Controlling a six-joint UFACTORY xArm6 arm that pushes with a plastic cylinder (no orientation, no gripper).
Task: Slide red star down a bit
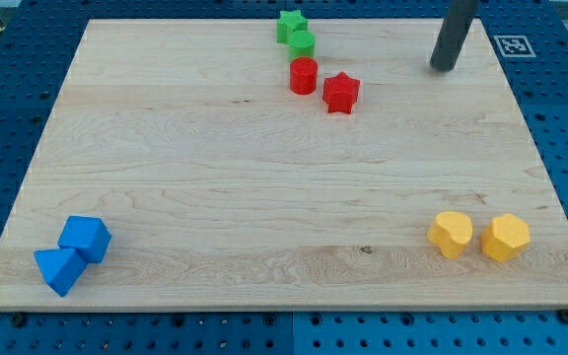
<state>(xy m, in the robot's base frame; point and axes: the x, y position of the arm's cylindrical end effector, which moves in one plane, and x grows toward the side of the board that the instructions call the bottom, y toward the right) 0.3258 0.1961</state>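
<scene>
The red star [341, 93] lies near the view's top, a little right of centre, on the wooden board [264, 177]. A red cylinder [303, 76] sits just to its upper left, close beside it. My tip [443, 69] is the lower end of the dark rod at the view's top right. It rests on the board well to the right of the red star and slightly above it, touching no block.
A green star [291, 25] and a green cylinder [302, 43] stand above the red cylinder. A blue cube [86, 238] and a blue wedge [58, 270] sit at bottom left. Two yellow blocks [451, 235] [505, 238] sit at bottom right.
</scene>
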